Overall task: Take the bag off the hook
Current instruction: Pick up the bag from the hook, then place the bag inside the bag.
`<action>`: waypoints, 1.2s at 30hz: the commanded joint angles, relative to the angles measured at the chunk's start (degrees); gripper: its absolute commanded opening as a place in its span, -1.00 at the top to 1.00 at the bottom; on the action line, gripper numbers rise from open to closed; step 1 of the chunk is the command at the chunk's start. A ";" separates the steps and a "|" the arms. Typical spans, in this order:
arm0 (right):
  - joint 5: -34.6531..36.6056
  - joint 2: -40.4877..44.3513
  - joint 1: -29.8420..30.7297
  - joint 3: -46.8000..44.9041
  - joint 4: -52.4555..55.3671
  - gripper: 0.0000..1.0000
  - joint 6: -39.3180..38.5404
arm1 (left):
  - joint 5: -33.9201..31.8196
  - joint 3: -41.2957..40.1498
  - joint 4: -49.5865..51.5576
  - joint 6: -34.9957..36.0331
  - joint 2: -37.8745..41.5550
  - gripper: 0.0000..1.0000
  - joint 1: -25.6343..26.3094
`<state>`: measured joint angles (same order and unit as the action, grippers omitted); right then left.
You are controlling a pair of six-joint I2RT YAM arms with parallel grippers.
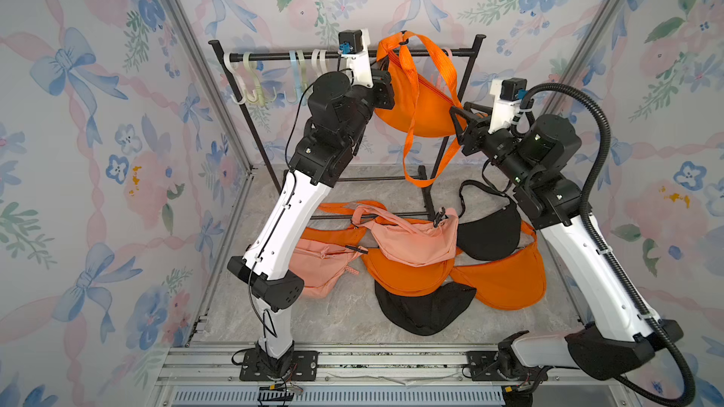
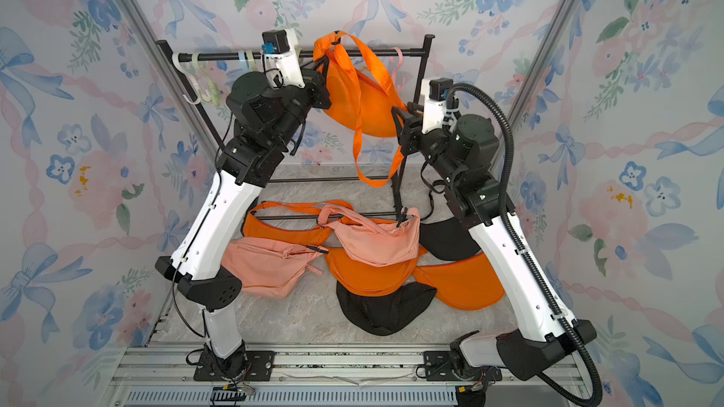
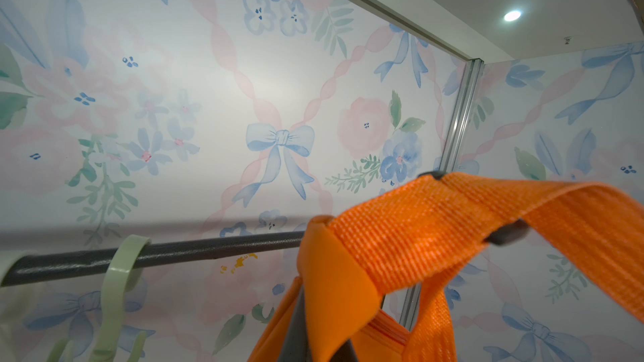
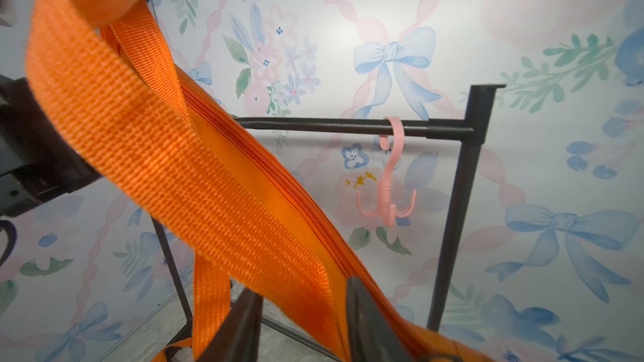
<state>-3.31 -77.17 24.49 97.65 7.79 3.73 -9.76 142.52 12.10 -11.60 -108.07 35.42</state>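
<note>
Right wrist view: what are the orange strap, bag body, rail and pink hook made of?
Orange strap: woven webbing, likely nylon or polyester; coarse ribbed weave shows.
Bag body: smooth matte synthetic-looking fabric, with a stitched line.
Rail: probably metal tube with matte black coating; slightly uneven skin.
Pink hook: moulded plastic by its look; thin, one-piece, faint sheen.

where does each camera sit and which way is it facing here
Top views: high at the front, looking down and back at the rail, the orange bag and the floor bags; left arm and right arm show.
Left wrist: up by the rail, looking upward at wall and ceiling; left gripper shows, shut on the orange bag's corner.
Right wrist: beside the bag, facing the pink hook; right gripper shows, open.
Shared: both wrist views catch the strap and the rail.
</note>
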 commanded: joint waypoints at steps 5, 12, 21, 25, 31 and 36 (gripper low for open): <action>4.78 1.54 0.47 -1.40 -1.32 -0.74 -2.01 | -1.42 -3.38 -1.46 2.06 2.42 1.00 0.93; 3.53 -2.64 5.22 3.20 0.73 -0.79 -6.17 | -2.40 -9.14 -1.81 2.43 5.71 1.00 1.58; 5.37 5.92 5.07 -12.95 -2.63 -0.86 -5.24 | -6.06 -38.17 -13.12 2.28 22.14 1.00 1.68; 5.56 9.30 2.20 -15.54 -1.65 -0.88 -3.58 | -8.15 -46.83 -15.31 1.49 27.78 1.00 1.61; 0.77 11.79 -3.56 -18.01 -5.02 -0.85 2.87 | -10.83 -54.22 -14.92 0.02 31.20 1.00 1.59; -1.70 8.23 -5.42 -14.86 -3.49 -0.53 5.88 | -13.47 -57.62 -11.99 -0.92 33.31 1.00 1.45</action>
<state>-2.07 -66.76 19.55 81.38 4.36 6.46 -20.21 86.24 0.19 -10.98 -76.93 36.80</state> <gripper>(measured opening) 0.774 0.061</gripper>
